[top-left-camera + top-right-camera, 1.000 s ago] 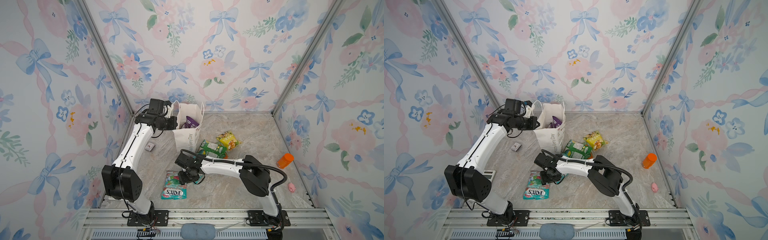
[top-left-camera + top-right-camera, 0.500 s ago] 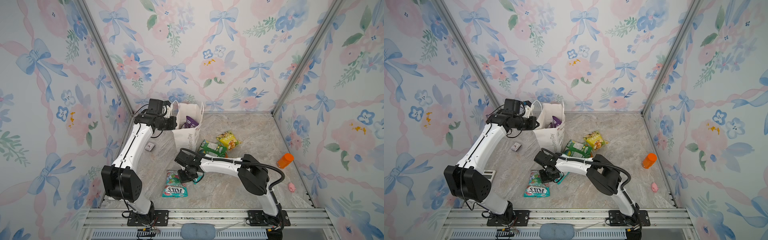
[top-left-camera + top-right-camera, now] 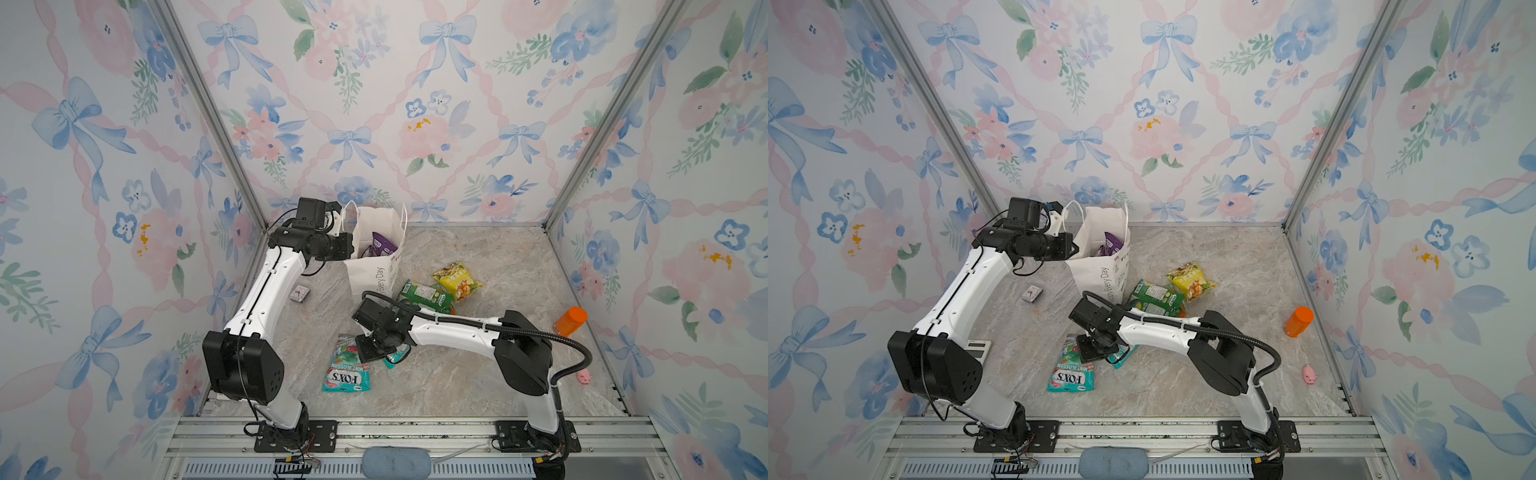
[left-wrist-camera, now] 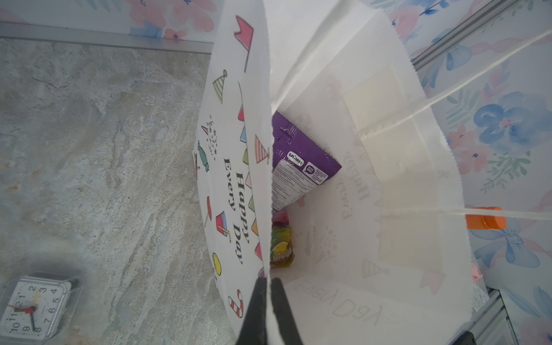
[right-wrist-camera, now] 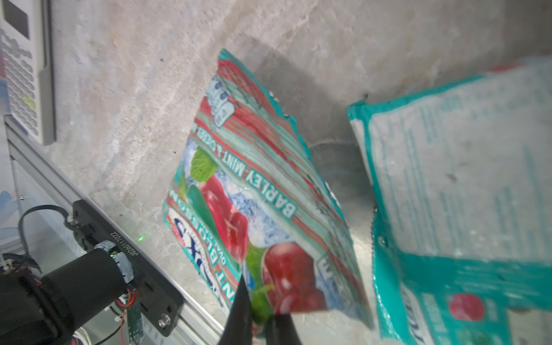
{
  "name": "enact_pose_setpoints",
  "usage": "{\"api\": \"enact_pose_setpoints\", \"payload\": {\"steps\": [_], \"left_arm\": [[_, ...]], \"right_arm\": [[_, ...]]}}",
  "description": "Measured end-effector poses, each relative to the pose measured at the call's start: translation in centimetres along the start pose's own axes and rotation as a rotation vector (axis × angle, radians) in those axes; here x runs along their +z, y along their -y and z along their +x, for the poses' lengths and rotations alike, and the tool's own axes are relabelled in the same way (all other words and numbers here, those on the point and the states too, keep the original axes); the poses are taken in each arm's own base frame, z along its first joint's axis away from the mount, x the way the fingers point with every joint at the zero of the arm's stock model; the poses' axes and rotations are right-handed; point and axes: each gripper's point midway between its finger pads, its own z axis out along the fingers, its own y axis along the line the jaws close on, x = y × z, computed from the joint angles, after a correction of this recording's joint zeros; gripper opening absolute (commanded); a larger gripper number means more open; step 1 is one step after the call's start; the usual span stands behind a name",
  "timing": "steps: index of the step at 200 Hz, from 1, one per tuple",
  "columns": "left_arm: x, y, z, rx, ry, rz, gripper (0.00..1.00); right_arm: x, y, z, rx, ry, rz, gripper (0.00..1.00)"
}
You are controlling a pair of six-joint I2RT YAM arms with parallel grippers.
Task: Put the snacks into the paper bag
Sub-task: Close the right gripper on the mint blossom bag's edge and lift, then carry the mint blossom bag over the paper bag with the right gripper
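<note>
Paper bag stands upright at the back of the table, mouth open. Two snacks are already in it: a purple packet and a colourful packet lower down. Four are left outside, I judge: the green packet and yellow chip bag near the bag, and two teal ones nearer the front. My right gripper is clamped on the edge of the teal mint packet, with the second teal packet just beside it. My left gripper pinches the bag's rim, fingers closed on the paper.

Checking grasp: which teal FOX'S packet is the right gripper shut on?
The print-side-up packet, with red berries and BARLEY MINT lettering; the right gripper pinches its edge. The other teal packet, beside it, shows its pale back panel.
</note>
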Motion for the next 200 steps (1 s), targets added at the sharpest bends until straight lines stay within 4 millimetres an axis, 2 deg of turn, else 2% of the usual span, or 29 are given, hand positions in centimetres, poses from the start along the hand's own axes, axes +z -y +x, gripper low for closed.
{"api": "enact_pose_setpoints", "payload": {"steps": [45,112,151,200], "left_arm": [[0.1,0.0,0.0,0.001,0.002,0.001,0.00],[0.1,0.0,0.0,0.001,0.002,0.001,0.00],[0.1,0.0,0.0,0.001,0.002,0.000,0.00],[0.1,0.0,0.0,0.001,0.002,0.001,0.00]], "right_arm": [[-2.6,-1.1,-1.0,-0.020,0.063,-0.024,0.00],[-6.2,-1.0,-2.1,-0.078,0.142,-0.004,0.00],[-8.8,0.6,-2.8,-0.087,0.184,0.023,0.00],[-12.0,4.0,-3.2,-0.078,0.233,0.092,0.00]]}}
